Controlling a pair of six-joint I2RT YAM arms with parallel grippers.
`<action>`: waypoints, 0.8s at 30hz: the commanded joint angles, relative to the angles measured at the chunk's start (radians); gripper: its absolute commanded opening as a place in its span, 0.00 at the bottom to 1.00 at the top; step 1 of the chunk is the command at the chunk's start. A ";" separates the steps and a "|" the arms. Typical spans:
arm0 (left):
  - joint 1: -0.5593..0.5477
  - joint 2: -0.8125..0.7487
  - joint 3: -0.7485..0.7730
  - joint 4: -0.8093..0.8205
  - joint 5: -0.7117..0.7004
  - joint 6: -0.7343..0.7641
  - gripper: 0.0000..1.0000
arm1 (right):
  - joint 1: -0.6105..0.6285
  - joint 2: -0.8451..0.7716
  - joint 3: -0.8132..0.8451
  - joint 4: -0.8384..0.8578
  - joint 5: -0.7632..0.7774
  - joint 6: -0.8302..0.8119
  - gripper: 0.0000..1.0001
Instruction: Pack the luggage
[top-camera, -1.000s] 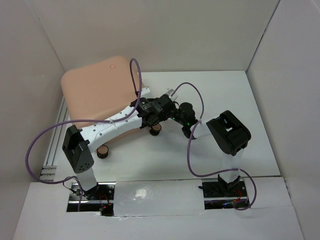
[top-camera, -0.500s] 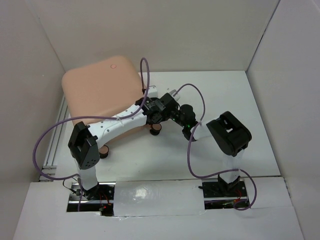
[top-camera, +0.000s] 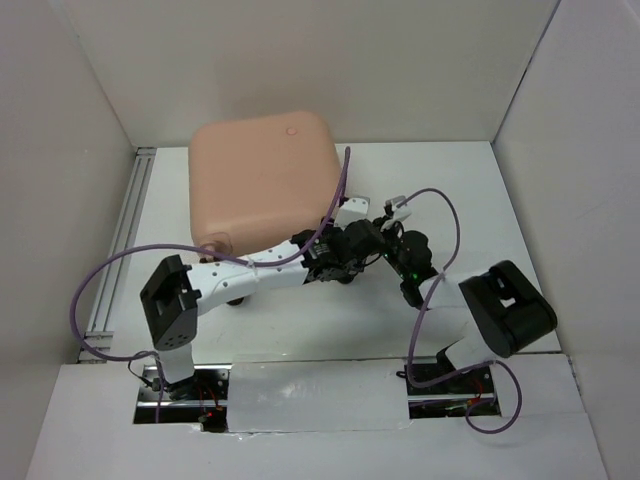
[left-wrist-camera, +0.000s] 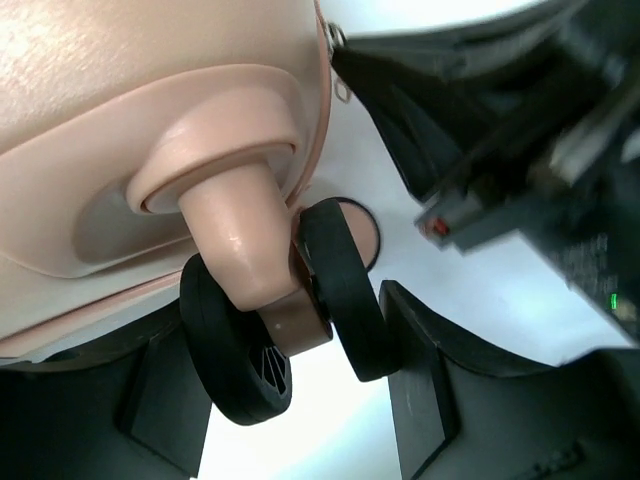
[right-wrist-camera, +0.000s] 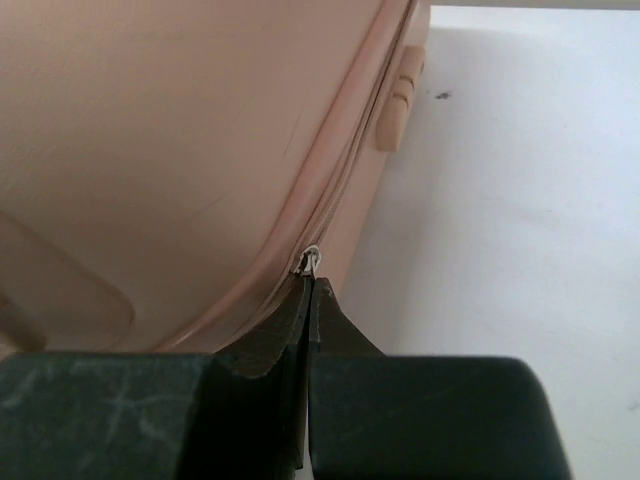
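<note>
White desk, suitcase lying shut. My left gripper clamps a wheel, I judge as anchor; right gripper, pinched tight, holds the zipper pull for zipping.

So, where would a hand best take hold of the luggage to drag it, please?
Probably the caster wheel at its near corner, approached from the robot's side: the luggage shell is smooth and rounded, but this wheel juts out.
</note>
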 joint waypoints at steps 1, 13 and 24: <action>-0.091 -0.106 -0.113 0.172 0.313 0.076 0.00 | -0.053 -0.109 -0.006 0.048 0.162 -0.016 0.00; -0.130 -0.377 -0.470 -0.153 0.261 -0.317 0.00 | -0.180 0.153 0.275 0.031 0.202 -0.022 0.00; -0.130 -0.486 -0.614 -0.487 0.293 -0.674 0.00 | -0.381 0.735 1.010 -0.156 0.275 0.106 0.00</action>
